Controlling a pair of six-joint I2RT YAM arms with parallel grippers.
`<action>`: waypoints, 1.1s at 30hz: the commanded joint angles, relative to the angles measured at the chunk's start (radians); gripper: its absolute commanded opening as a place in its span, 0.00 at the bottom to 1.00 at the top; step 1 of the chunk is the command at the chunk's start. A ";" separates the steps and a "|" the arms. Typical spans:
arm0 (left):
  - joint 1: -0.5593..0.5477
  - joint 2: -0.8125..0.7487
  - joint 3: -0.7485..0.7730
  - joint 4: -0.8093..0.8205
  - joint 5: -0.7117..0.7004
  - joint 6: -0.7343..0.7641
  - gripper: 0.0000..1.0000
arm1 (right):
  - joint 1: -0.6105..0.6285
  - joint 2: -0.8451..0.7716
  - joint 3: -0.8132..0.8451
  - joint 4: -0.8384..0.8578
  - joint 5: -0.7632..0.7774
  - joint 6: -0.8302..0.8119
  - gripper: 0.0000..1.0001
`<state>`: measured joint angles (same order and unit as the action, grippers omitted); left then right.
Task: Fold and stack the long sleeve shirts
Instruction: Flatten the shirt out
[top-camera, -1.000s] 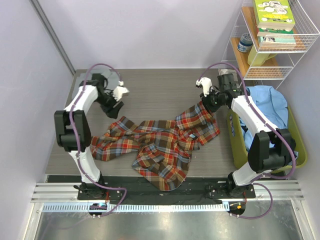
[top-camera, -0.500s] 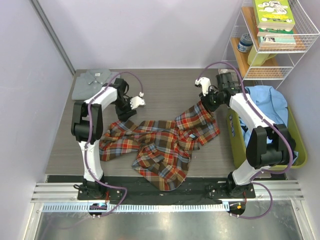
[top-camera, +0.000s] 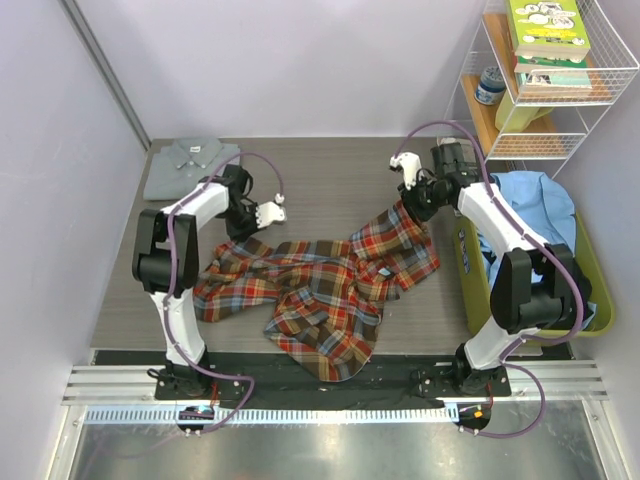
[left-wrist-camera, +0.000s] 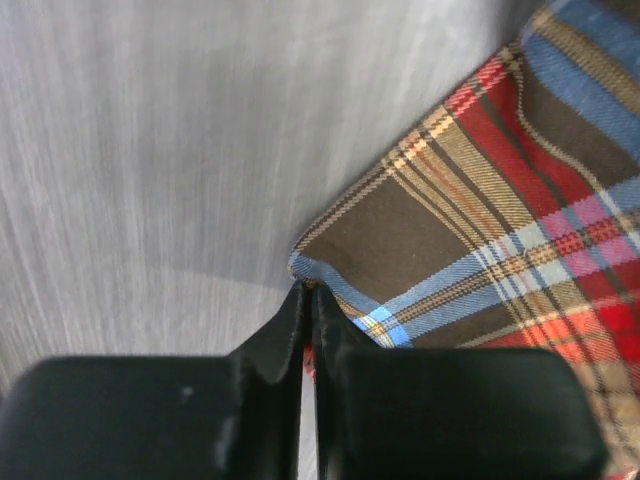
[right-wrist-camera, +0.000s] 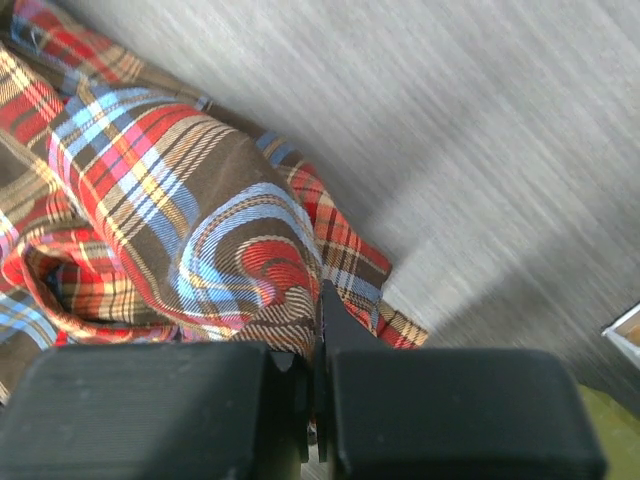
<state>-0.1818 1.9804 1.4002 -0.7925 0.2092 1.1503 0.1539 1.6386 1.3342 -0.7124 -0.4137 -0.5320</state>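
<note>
The plaid long sleeve shirt lies crumpled and spread across the middle of the table. My left gripper is down at its far left corner. In the left wrist view the gripper is shut on that blue-edged corner of the plaid shirt, with red cloth showing between the fingers. My right gripper is at the shirt's far right end. Seen from the right wrist, it is shut on a bunched fold of the plaid shirt. The pale grey long sleeve shirt lies folded at the back left corner.
A green basket holding blue cloth stands along the table's right edge, close to the right arm. A white wire shelf with books is at the back right. Purple walls close in the left and back.
My left arm moved down to the plaid shirt's far left corner and closed on it. The right gripper kept its hold and hardly moved.
</note>
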 joint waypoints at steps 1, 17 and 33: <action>0.111 0.034 0.162 -0.068 0.097 -0.168 0.00 | -0.011 0.004 0.121 0.034 -0.017 0.076 0.01; 0.378 -0.613 0.343 0.360 0.230 -0.964 0.00 | -0.051 -0.212 0.494 0.300 0.107 0.383 0.01; 0.380 -1.273 0.318 0.483 -0.042 -1.061 0.00 | -0.051 -0.764 0.643 0.438 0.322 0.320 0.01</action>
<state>0.1841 0.7631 1.6825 -0.3717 0.3557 0.1040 0.1139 0.9066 1.8652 -0.3523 -0.2241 -0.1524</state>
